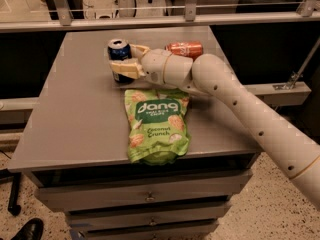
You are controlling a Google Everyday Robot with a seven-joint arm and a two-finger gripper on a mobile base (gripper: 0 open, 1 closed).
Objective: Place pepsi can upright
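Observation:
The pepsi can, dark blue with a silver top, stands upright at the back middle of the grey table. My gripper reaches in from the right and is opening around the can, one cream finger across its front and the other behind it. The can's base is at or just above the tabletop; I cannot tell which. My white arm stretches from the lower right across the table's right side.
An orange-red soda can lies on its side just behind my wrist. A green snack bag lies flat at the table's front middle. Drawers are below the tabletop. A metal rail runs behind the table.

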